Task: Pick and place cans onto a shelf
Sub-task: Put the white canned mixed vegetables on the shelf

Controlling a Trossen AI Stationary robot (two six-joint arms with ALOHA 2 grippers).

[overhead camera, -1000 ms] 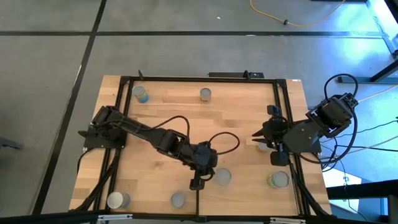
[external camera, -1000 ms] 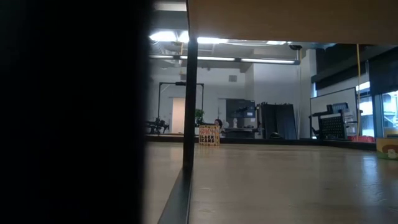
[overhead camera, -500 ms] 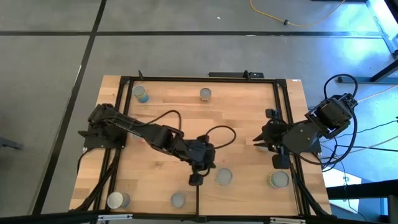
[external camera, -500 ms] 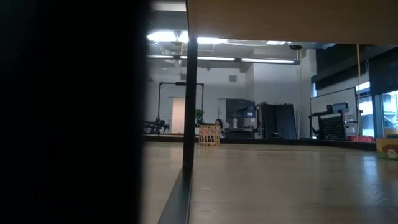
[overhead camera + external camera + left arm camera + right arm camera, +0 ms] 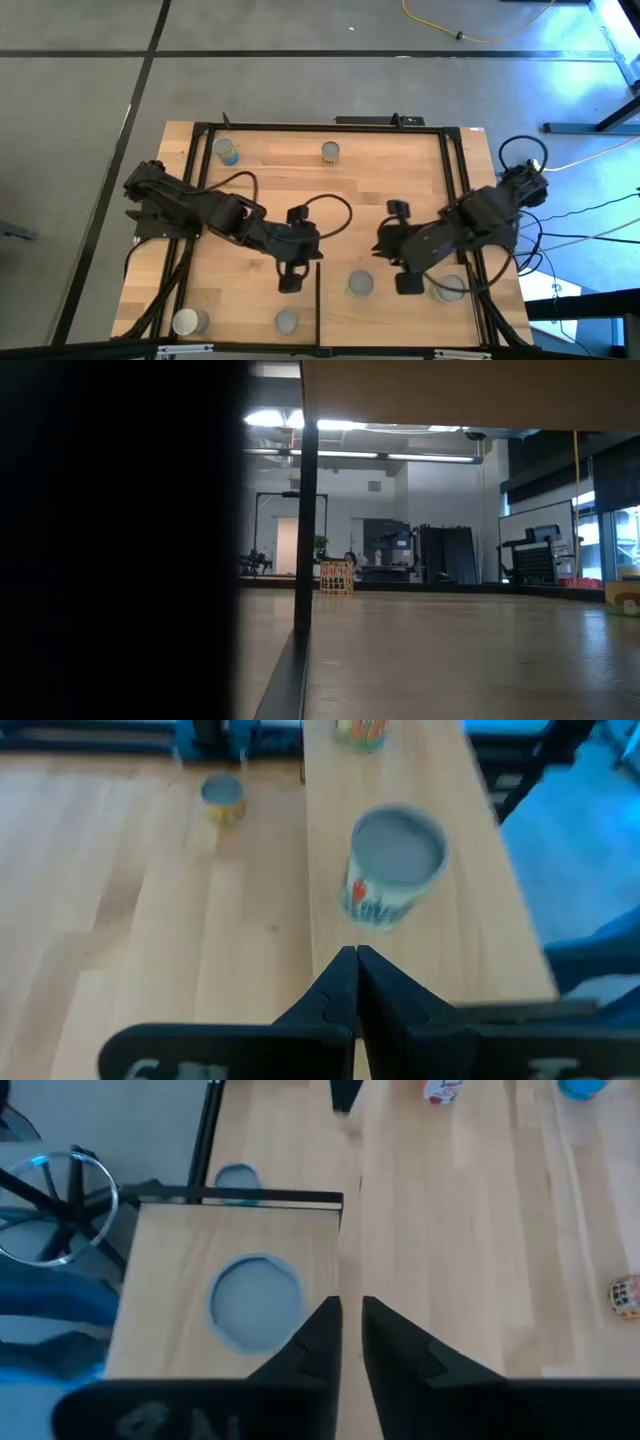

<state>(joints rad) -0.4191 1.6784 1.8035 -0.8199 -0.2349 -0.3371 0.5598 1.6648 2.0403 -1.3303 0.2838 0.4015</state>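
A: Where are the cans sitting right now?

B: The high view is showing 6 on the table (image 5: 400, 190): 2 near the far edge, a can (image 5: 360, 285) standing between the 2 grippers, another can (image 5: 449, 288) partly under the right arm, and 2 by the near edge. In the right wrist view a grey-topped can (image 5: 255, 1302) is standing on the pale shelf (image 5: 160, 1270).

A: And the claws?

B: The left gripper (image 5: 356, 982) is pressed together and carrying nothing. The right gripper (image 5: 350, 1335) is showing a narrow gap between its fingers, with nothing in it.

A: What is worrying you?

B: The arms are working close together. If both are heading for that middle can, they are risking a collision. Also, fingers this narrow are not fitting round a can; coming down like that would be knocking it over or pushing it off the shelf.

A: Anything else?

B: The right arm's cable is crossing over the can at the edge in the high view, so a low sweep could be tipping it.
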